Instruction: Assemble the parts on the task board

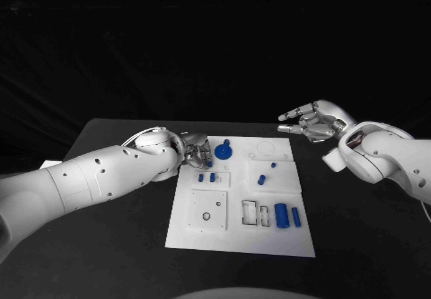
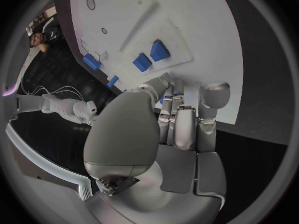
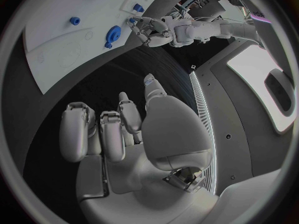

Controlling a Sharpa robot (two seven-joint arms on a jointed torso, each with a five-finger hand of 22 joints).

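Head cam looks down from above at the whole task board [image 1: 241, 194] on the black table [image 1: 117, 249]. Each wrist cam sits right behind its own hand, fisheye, close in, facing the board [image 2: 187, 30], which all three views share [image 3: 69, 45].

A black table [image 1: 108, 261] spread across the lower scene, its far edge running straight beneath a black, faintly creased backdrop [image 1: 215, 56]; the cloth rose behind the table to the top; no wall or window broke the darkness
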